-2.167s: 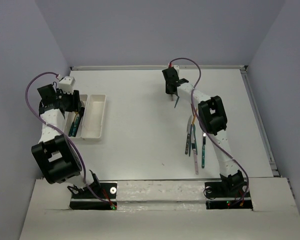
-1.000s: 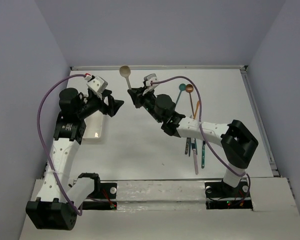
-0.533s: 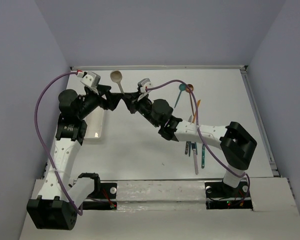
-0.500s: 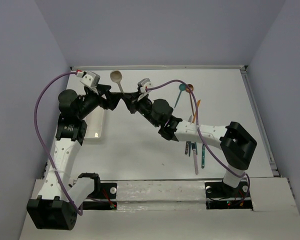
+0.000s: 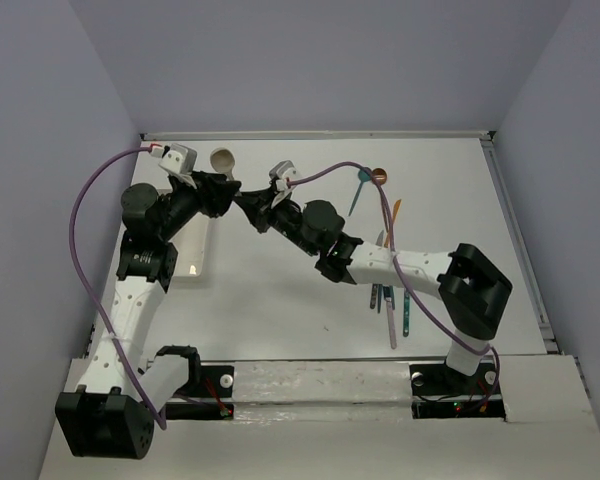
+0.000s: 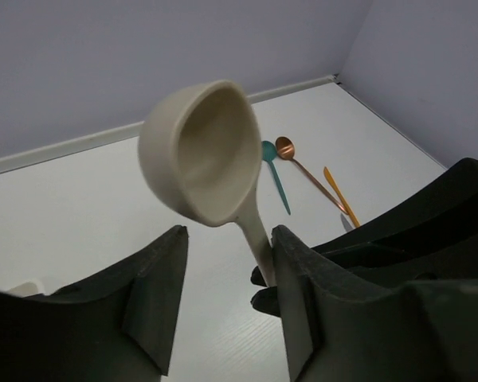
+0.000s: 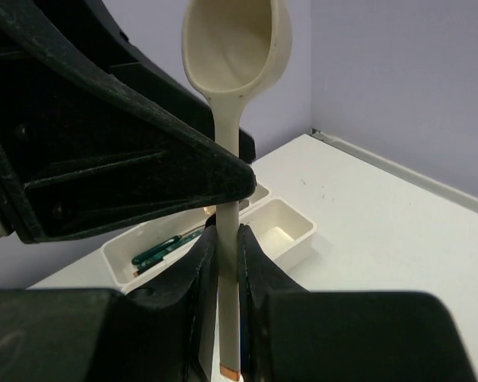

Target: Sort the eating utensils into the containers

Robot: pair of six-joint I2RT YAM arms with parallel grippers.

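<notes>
A beige spoon (image 5: 221, 160) stands upright in the air, bowl up, above the table's left half. My right gripper (image 5: 250, 208) is shut on its handle (image 7: 228, 263). My left gripper (image 6: 228, 239) is open around the spoon's neck: the handle (image 6: 257, 239) rests against one finger, with a gap to the other. The containers (image 7: 299, 241), a white pair of trays, lie below. The tray farther from the right wrist camera holds teal utensils (image 7: 163, 251); the nearer tray shows only a bare floor. In the top view my left arm covers most of the containers (image 5: 193, 262).
Several utensils (image 5: 390, 290) lie bunched on the table right of centre. A teal spoon (image 5: 360, 190), a copper spoon (image 5: 380, 178) and an orange utensil (image 5: 395, 212) lie farther back. Walls close the table's left, far and right sides.
My right arm has carried the spoon from the right side leftward. My left gripper has left the containers, come up round the spoon's neck, and its jaws have narrowed.
</notes>
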